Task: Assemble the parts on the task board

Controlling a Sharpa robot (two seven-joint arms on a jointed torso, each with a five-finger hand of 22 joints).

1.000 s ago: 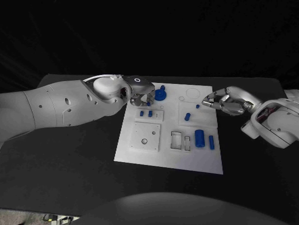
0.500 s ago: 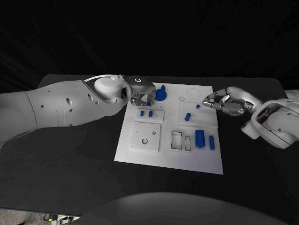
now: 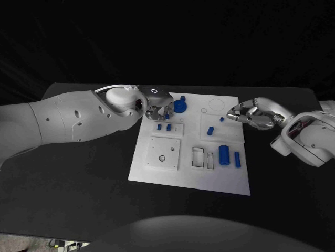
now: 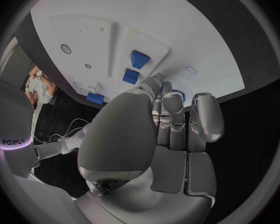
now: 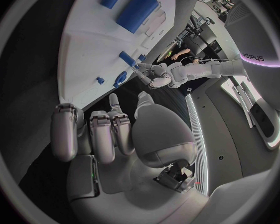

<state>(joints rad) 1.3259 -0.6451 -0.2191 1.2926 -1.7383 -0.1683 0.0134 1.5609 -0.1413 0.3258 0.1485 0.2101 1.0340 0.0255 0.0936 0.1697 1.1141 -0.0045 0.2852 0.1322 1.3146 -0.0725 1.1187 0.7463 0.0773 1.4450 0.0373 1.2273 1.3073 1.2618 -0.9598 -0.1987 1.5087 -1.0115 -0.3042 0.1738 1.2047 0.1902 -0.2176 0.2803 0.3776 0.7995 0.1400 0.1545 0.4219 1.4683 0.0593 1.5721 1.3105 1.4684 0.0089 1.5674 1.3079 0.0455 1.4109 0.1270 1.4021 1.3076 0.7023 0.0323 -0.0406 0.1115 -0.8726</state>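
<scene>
Black table [image 3: 76,178] carries the white task board [image 3: 190,181] at its middle, and neither the board nor the parts show any readable writing. Two white arms reach over the board's far end, one from each side. On the board I count eight blue pieces: a round knobbed part [image 3: 180,106] at the far edge, a small piece at the left fingertips, two small pegs [image 3: 164,126] side by side just nearer, a short upright piece [image 3: 210,129] toward the middle, a tiny piece [image 3: 221,119] near the right hand, and at the near right a thick cylinder [image 3: 224,155] with a slim pin [image 3: 237,159] just beside it. Two raised white blocks sit on the near half: a square block [image 3: 164,153] with a hole and a slotted block [image 3: 203,157]. The left hand [image 3: 157,108] hovers at the board's far left corner, just beside the round knobbed part; in its wrist view its fingers [image 4: 205,115] lie curled close together with a small blue piece at their tips. The right hand [image 3: 251,115] sits at the board's far right edge, fingers [image 5: 102,134] curled in and holding nothing.
</scene>
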